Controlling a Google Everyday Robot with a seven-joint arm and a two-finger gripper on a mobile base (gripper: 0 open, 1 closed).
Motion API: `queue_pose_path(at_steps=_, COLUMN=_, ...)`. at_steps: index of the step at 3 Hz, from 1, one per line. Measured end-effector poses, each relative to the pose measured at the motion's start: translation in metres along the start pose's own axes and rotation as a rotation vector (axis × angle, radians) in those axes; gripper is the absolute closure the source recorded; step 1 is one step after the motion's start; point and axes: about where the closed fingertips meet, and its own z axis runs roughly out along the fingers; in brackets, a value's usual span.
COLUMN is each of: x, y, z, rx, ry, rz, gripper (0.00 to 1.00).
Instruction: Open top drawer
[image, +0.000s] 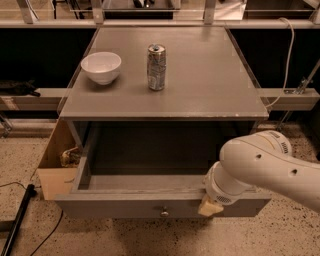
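One top drawer (125, 208) stands pulled out; our hand (210, 206) sits at its front edge, whether open or closed we cannot tell.

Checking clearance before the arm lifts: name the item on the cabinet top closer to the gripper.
The silver can, upright right of the white bowl; the gripper is at the front edge of the open top drawer, right of its knob.

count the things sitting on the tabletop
2: a white bowl near the left edge, and a silver can just right of it. None seems hidden. The pincer is below, at the front rim of the top drawer, right of its knob.
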Motion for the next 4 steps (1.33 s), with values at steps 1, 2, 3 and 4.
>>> queue_pose_path(at_steps=1, x=0.012, y=0.016, z=0.001, rx=-0.013, ry=0.011, rz=0.005, gripper=1.00)
queue_pose_path(at_steps=2, x=0.017, y=0.031, z=-0.003, rx=-0.013, ry=0.015, rz=0.009, gripper=1.00)
queue_pose_path(at_steps=3, x=0.017, y=0.031, z=-0.003, rx=-0.013, ry=0.015, rz=0.009, gripper=1.00)
queue_pose_path(at_steps=4, x=0.017, y=0.031, z=-0.003, rx=-0.013, ry=0.015, rz=0.009, gripper=0.74)
